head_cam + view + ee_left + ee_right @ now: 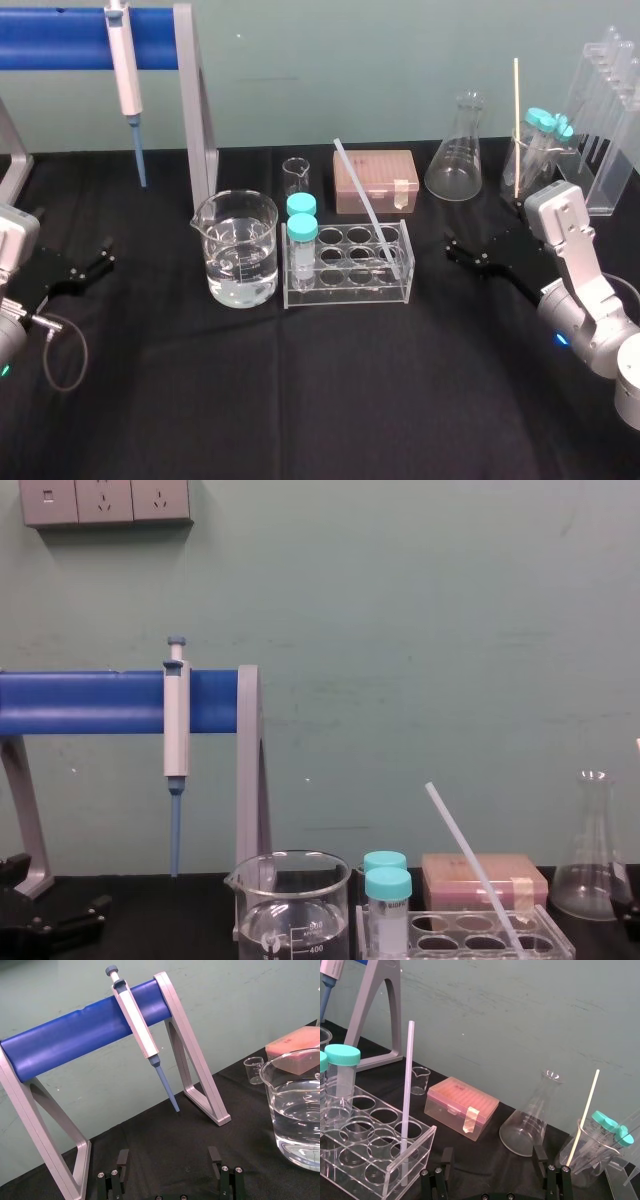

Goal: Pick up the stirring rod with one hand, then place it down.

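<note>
Reaching for the stirring rod [362,200] falls to your right end effector [462,255], which sits low by the counter [300,400] with its fingers spread apart and nothing between them. In the head view the rod's foot lies at about 9 o'clock from it, near, in a well at the right end of the clear rack [345,288]. The left end effector [100,255], also spread and empty, is parked well apart at the counter's left side, with the beaker of water [240,250] between it and the rack. The rod is not upright. Its long axis runs from that well up toward 11 o'clock, the top leaning away and to the robot's left over the rack. I judge you should close on the shaft above the rack wall, across the axis, and lift along the lean so the rack is not dragged.
</note>
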Controlling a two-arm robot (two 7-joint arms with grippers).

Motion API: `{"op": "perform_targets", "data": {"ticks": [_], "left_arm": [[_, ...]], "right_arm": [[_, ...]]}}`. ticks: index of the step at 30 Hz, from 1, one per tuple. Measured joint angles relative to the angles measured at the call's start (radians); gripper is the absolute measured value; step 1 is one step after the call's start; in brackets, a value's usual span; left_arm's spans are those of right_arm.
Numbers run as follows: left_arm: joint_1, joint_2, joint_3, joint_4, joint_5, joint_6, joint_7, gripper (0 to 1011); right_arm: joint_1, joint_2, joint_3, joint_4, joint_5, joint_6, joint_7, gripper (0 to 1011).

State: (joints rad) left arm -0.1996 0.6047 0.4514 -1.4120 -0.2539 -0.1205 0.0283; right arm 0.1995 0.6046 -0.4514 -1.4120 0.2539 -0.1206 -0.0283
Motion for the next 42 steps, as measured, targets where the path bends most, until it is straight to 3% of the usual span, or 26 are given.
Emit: {"op": "perform_targets", "data": {"ticks": [42], "left_arm": [[0.0, 0.0, 0.0, 0.0, 0.0, 0.0, 0.0, 1000]], "right_arm": [[0.0, 0.0, 0.0, 0.0, 0.0, 0.0, 0.0, 1000]]}}
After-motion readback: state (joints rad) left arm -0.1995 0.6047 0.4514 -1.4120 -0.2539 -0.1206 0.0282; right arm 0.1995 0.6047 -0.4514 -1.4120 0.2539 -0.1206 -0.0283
